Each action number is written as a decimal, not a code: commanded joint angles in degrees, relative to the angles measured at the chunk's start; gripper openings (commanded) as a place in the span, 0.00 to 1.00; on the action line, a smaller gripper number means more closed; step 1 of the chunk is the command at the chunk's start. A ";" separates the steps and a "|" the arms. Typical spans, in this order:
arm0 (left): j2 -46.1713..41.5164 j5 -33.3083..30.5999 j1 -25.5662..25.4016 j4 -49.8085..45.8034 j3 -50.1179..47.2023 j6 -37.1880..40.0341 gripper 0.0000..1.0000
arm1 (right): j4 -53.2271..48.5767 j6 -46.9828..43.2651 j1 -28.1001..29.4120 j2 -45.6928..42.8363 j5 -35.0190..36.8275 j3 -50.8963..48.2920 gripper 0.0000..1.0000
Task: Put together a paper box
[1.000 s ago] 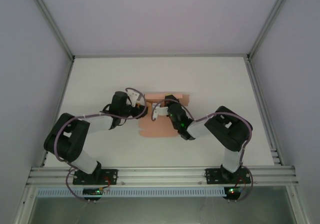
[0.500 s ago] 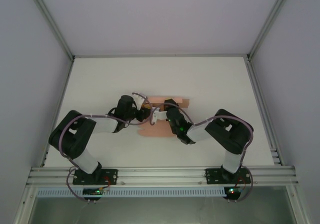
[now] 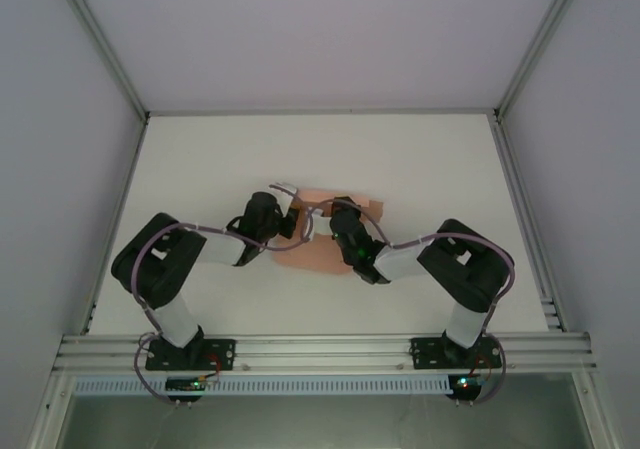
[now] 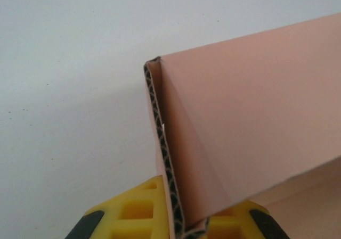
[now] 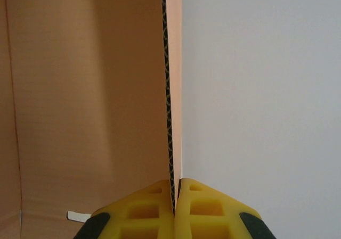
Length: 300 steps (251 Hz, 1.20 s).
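Salmon-pink corrugated card box [image 3: 312,259], apparently partway assembled: your left gripper [image 4: 184,224], at its nine o'clock, and right gripper [image 5: 175,204] each pinch an upright wall; closing remains.

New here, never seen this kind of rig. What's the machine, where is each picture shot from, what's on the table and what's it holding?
Two robot arms are bolted at the near edge of a white table. The wide picture looks down from above and behind them: left arm on the left, right arm on the right. The other two pictures come from a camera on each wrist, looking along its yellow jaws. Between the arms lies a pink card box, partly folded. Both pairs of jaws are shut on it: the left jaws pinch a doubled flap edge, the right jaws a single wall. The cut edges show the card is corrugated.
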 commanded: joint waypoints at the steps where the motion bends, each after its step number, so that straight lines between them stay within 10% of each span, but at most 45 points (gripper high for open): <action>1: 2.23 -6.16 -1.60 -0.78 3.49 -1.76 0.00 | -10.41 4.46 0.76 0.84 -7.35 -0.24 0.00; 130: 3.54 -2.40 -0.39 1.01 4.93 -4.68 0.23 | -14.72 7.57 -0.13 0.68 -10.12 0.68 0.00; 171: 4.15 -0.74 0.71 1.04 5.40 -5.21 0.00 | -15.51 7.72 -0.51 0.94 -10.41 1.32 0.00; 217: 4.33 -4.68 0.61 -1.20 5.72 -5.99 0.00 | -14.90 12.64 -1.19 0.49 -9.50 2.24 0.00; 277: 1.96 -1.87 1.59 -1.26 3.70 -9.71 0.00 | -23.32 37.21 -3.24 -10.93 -9.61 4.13 0.96; 300: -0.57 3.51 3.41 -2.24 3.00 -12.38 0.00 | -35.05 49.19 -6.71 -19.75 -16.64 4.60 0.99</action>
